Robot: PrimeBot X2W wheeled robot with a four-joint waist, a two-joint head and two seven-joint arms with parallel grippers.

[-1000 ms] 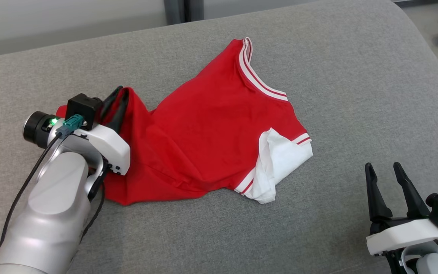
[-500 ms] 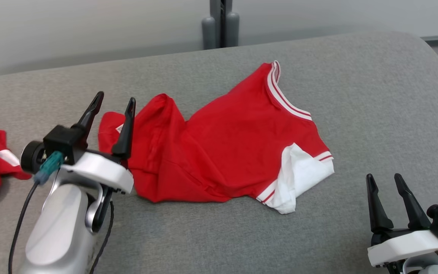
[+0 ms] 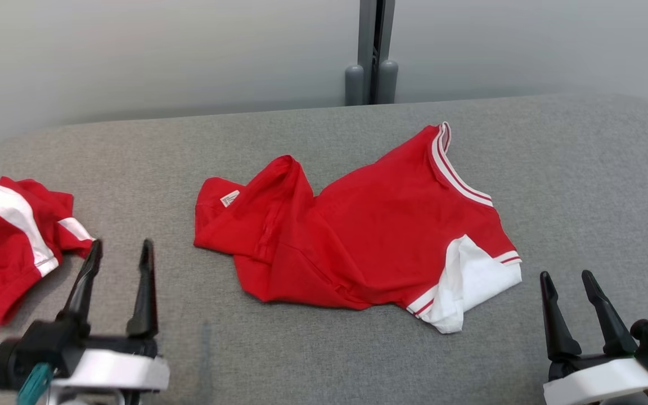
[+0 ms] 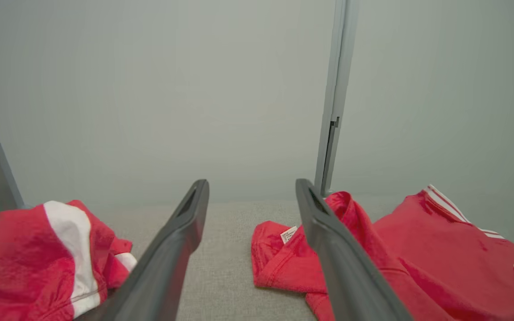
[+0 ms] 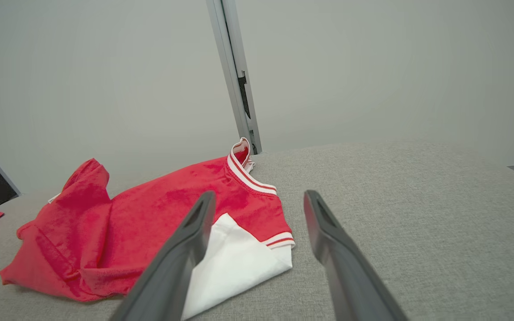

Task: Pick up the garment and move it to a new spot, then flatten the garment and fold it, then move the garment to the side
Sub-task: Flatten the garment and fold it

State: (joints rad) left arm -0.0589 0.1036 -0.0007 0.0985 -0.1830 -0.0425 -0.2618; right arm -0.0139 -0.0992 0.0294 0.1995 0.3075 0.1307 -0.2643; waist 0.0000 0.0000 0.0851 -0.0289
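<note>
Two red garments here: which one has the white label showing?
The middle garment, with the label at its left corner. The bunched garment at far left has white stripes but no label.

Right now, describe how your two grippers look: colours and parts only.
The left gripper has two long, tapered dark grey fingers on a glossy white housing, with a black block and a teal connector beside it. The right gripper matches it.
</note>
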